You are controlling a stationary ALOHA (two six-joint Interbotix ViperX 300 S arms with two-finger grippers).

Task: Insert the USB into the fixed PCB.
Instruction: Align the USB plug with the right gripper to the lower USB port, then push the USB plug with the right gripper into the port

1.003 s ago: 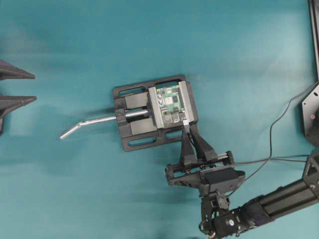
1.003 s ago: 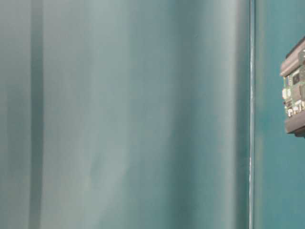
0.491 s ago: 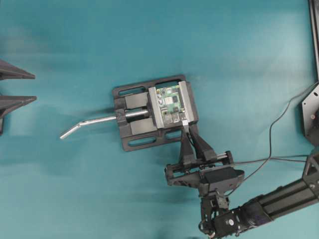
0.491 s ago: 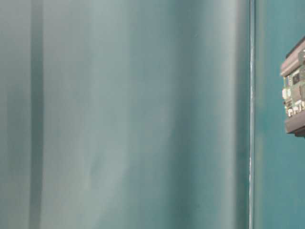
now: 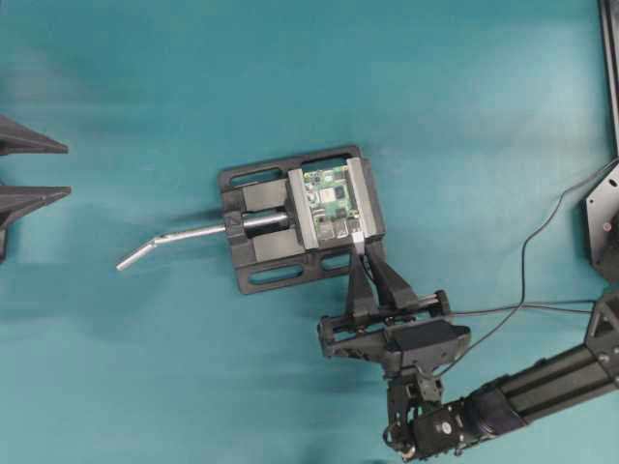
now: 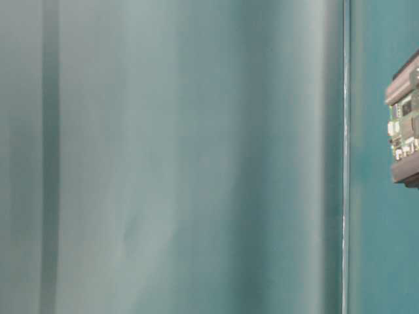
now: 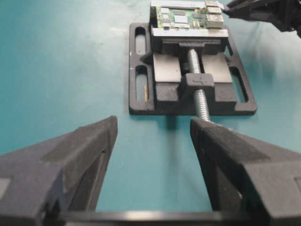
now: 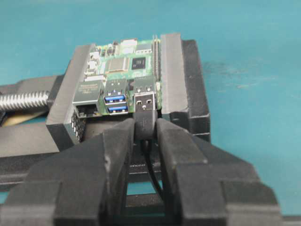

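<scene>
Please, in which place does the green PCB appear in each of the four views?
Overhead: fixed PCB, centre, clamped in the vise.
Table-level: right edge, cut off.
Left wrist: top, right of centre.
Right wrist: upper middle.
Shared landmark: the vise's grey clamping faces.

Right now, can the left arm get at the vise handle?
Probably yes. The left gripper stands open, holding nothing, and bare table lies between it and the vise handle. The right gripper is busy at the board's USB ports.
</scene>
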